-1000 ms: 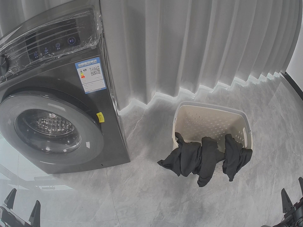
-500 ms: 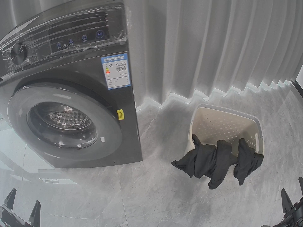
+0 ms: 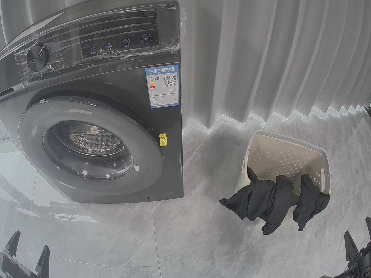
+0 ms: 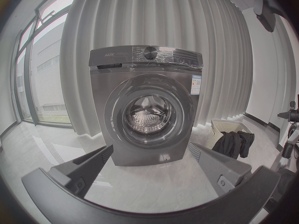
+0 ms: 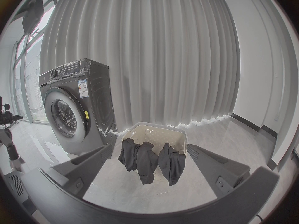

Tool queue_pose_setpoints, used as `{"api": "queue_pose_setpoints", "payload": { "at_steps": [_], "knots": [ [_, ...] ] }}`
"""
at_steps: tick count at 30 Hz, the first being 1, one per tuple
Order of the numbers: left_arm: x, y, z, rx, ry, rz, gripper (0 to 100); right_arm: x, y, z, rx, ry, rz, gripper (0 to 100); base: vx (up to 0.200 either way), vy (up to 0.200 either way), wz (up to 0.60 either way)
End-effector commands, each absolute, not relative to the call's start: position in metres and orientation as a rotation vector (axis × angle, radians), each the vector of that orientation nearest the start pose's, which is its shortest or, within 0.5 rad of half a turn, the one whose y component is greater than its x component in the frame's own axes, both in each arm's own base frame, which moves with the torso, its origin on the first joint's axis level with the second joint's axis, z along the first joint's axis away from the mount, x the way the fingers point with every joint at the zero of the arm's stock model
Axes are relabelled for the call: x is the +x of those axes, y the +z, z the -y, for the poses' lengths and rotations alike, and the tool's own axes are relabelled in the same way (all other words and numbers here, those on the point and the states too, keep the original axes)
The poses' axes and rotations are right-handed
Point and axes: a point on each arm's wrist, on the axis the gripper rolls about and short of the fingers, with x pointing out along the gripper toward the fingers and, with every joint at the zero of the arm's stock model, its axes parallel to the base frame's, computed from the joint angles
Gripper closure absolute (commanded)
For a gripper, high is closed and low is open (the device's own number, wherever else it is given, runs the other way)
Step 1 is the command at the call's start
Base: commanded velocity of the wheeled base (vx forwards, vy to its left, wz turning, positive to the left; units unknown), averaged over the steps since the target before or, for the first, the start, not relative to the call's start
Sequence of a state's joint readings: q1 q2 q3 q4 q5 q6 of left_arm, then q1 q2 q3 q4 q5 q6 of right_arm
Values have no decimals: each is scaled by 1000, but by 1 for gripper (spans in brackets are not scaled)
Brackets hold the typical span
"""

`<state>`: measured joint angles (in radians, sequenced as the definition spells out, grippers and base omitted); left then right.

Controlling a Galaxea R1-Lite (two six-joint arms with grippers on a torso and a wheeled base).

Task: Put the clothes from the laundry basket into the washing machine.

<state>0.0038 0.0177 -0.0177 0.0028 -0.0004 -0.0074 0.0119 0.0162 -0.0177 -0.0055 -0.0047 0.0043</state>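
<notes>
Left gripper (image 4: 149,148) and right gripper (image 5: 149,148) are both spread wide, nothing in either. Ahead of the right one, the black clothes (image 3: 270,201) hang over the near rim of the beige perforated plastic laundry basket (image 3: 288,155). The dark grey front-loading washing machine (image 3: 100,109) stands to its left.

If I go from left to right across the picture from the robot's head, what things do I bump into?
left gripper → washing machine → laundry basket, with the black clothes draped over its near rim → right gripper
</notes>
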Motion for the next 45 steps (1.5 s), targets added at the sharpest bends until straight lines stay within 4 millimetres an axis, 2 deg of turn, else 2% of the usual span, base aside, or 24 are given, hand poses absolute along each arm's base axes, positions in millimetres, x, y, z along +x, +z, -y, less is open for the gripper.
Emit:
{"api": "queue_pose_setpoints", "payload": {
  "at_steps": [1, 11, 20, 30, 36, 45],
  "knots": [
    [-23, 75, 0, -5, 5, -3, 0, -23, 76, 0, 5, 8, 6, 0, 0, 200, 0],
    [-23, 76, 0, -6, 5, -2, 0, -23, 76, 0, 3, 8, 6, 0, 0, 20, 0],
    [-23, 75, 0, -3, 5, -3, 0, -23, 76, 0, 5, 8, 6, 0, 0, 200, 0],
    [-23, 75, 0, -3, 5, -3, 0, -23, 76, 0, 3, 6, 6, 0, 0, 0, 0],
    [-23, 75, 0, -3, 5, -3, 0, -23, 76, 0, 3, 5, 6, 0, 0, 0, 600],
    [-23, 76, 0, -3, 5, -2, 0, -23, 76, 0, 5, 5, 6, 0, 0, 0, 0]
  ]
}}
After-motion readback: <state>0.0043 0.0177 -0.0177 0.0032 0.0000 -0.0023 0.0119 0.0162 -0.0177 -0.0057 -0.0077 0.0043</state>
